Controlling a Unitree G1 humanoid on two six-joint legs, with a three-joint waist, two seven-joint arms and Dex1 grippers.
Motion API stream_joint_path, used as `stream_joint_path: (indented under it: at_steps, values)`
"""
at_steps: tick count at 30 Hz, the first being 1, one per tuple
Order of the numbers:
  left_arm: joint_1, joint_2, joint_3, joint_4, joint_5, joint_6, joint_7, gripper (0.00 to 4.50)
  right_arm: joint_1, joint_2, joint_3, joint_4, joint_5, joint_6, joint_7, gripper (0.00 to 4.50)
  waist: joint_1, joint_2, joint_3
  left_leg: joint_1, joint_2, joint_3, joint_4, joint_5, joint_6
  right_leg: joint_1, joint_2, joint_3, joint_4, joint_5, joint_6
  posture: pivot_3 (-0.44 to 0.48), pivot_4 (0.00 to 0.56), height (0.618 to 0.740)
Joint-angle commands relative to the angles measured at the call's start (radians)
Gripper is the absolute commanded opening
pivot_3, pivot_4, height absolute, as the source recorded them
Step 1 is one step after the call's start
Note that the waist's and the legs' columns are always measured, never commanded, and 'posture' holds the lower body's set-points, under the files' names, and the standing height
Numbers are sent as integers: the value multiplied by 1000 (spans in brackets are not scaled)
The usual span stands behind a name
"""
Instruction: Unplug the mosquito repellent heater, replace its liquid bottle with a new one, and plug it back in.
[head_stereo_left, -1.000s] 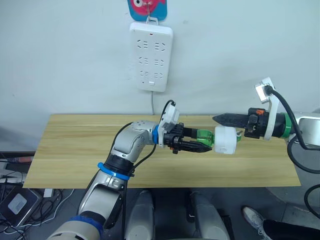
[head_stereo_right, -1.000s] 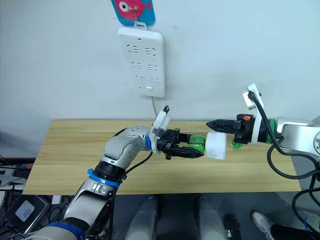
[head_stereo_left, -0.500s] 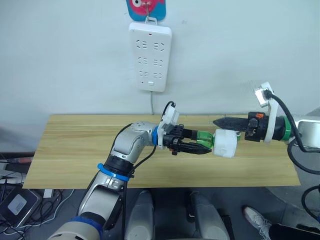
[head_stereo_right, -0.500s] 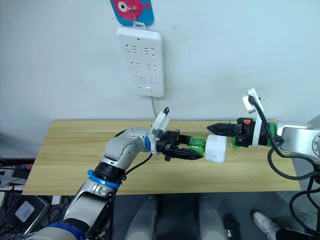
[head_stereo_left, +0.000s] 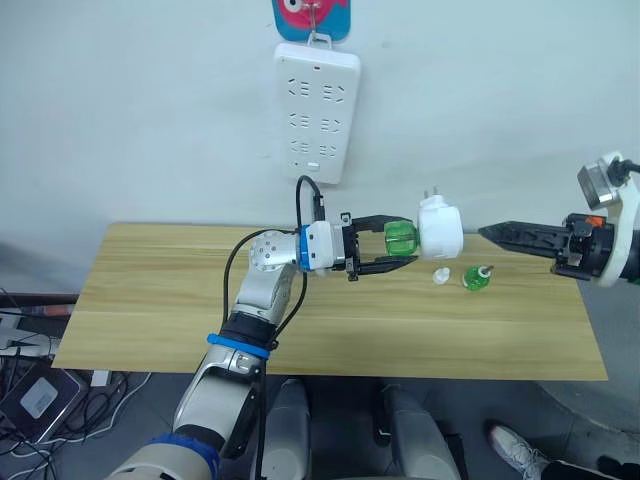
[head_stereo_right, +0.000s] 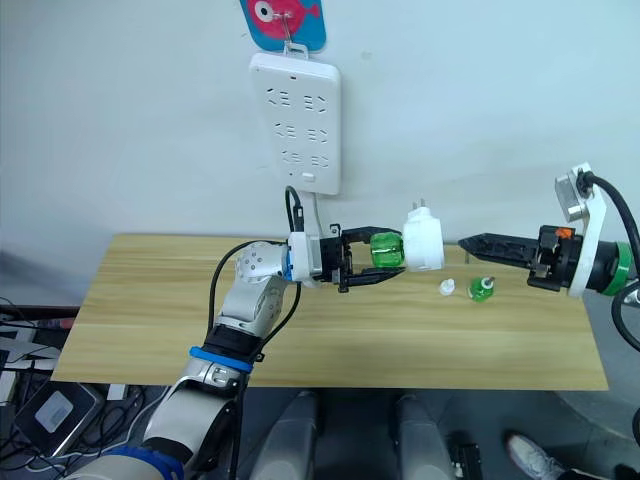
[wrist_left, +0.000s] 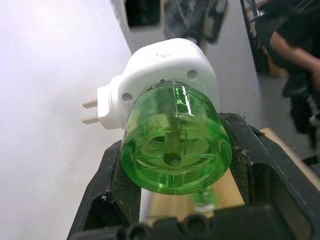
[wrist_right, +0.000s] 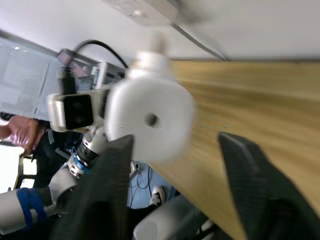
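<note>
The mosquito repellent heater (head_stereo_left: 440, 227) now hangs in the air above the wooden table (head_stereo_left: 150, 300), raised higher than half a second ago, with its two metal prongs pointing up toward the wall and its round white face turned to my right arm. A green liquid bottle (head_stereo_left: 400, 238) is screwed into its left side, and my left gripper (head_stereo_left: 392, 246) is clamped on that bottle, one black finger above and one below, so I carry the heater by the bottle alone. Earlier my right gripper (head_stereo_left: 500, 233) sat right against the heater; it has since let go and pulled back to the right, well apart from it, its fingers spread open with the heater framed between them in the right wrist view. My left forearm has swung up to reach level toward the right, while my right arm stretches level toward the left, its tips aimed at the heater. On the table below lie a second small green bottle (head_stereo_left: 475, 277) and just beside it a tiny white cap (head_stereo_left: 440, 276). The white power strip (head_stereo_left: 322, 110) hangs on the wall above and to the left of the heater.
</note>
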Motion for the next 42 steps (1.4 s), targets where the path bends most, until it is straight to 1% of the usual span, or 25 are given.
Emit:
stream_joint_path:
  at_steps: [1, 2, 5, 9, 18, 23, 26, 28, 29, 34, 36, 39, 42]
  values:
    - [-30, -15, -3, 9, -7, -93, -17, 2246, 6, 20, -41, -41, 26, -4, 53, 4187, -2, 0, 0, 1, 0, 0, 0, 0, 0, 0, 0, 0, 1, 0, 0, 143, 295, 740]
    - [-34, -16, -4, 16, -11, -97, -21, 2246, 9, 27, -37, -51, 26, -8, 56, 4468, -3, 0, 0, 1, 1, 0, 0, 0, 0, 0, 1, 0, 1, -2, 3, 143, 295, 740]
    - [-38, -14, -18, 26, -17, -127, -57, 2246, -6, 52, -21, -59, 26, -4, 87, 4468, -10, 0, 0, 1, 1, -1, 0, 0, 0, 0, 1, 0, 2, -3, 5, 147, 292, 740]
    - [-34, -18, -27, 24, -25, -133, -71, 2246, -6, 51, -2, -52, 26, 13, 115, 4468, -17, 0, 0, 1, 0, -1, 0, 0, 0, 0, 1, 0, 2, -3, 5, 156, 288, 740]
    - [-17, -31, -57, -15, -30, -123, -77, 2246, -18, 108, 43, -123, 26, -47, 52, 4468, -20, 0, 0, 1, 0, -1, 1, 0, 0, 0, 1, 0, 2, -3, 5, 155, 288, 740]
    - [-13, -29, -63, -21, -30, -117, -71, 2246, -15, 115, 52, -138, 26, -57, 35, 4468, -20, 0, 0, 1, 0, -1, 1, 0, 0, 0, 1, -1, 2, -3, 5, 155, 292, 740]
    - [-15, -26, -63, -13, -26, -120, -71, 2246, -11, 123, 45, -139, 26, -56, 52, 3887, -20, 0, 0, 1, 0, -2, 1, 0, 0, 0, 1, -1, 2, -3, 5, 154, 295, 740]
    - [-14, -25, -62, -13, -25, -116, -68, 2246, -10, 122, 45, -148, 26, -56, 61, 3239, -20, 0, 0, 1, 0, -1, 1, 0, 0, 0, 1, -1, 2, -3, 5, 154, 299, 740]
    - [-14, -24, -62, -14, -24, -114, -66, 2246, -10, 123, 46, -151, 26, -58, 59, 3008, -20, 0, 0, 1, 0, -2, 1, 0, 0, 0, 1, -1, 2, -3, 5, 154, 300, 740]
    - [-31, -23, -61, 9, 28, -128, -5, 2246, -17, 125, 61, -161, 26, -78, 20, 3016, -20, 0, 0, 1, 0, -2, 1, 0, 0, 0, 1, -1, 2, -3, 5, 160, 304, 740]
    - [-30, -7, -70, 2, 47, -115, 0, 2246, -18, 139, 62, -166, 26, -108, -37, 3016, -21, 0, 0, 1, 0, -2, 1, 0, 0, 0, 1, -1, 2, -3, 5, 158, 306, 740]
    - [-20, 54, -90, -39, 123, -135, 17, 3263, -8, 141, 70, -189, 26, -150, -144, 3016, -21, 0, 0, 1, 0, -2, 1, 0, 0, 0, 1, -1, 3, -3, 5, 153, 306, 740]
    - [-10, 105, -108, -99, 234, -98, 114, 4144, 7, 147, 80, -222, 26, -199, -259, 3016, -22, 0, 0, 1, 1, -2, 1, 0, 0, 0, 1, 0, 3, -3, 5, 150, 308, 740]
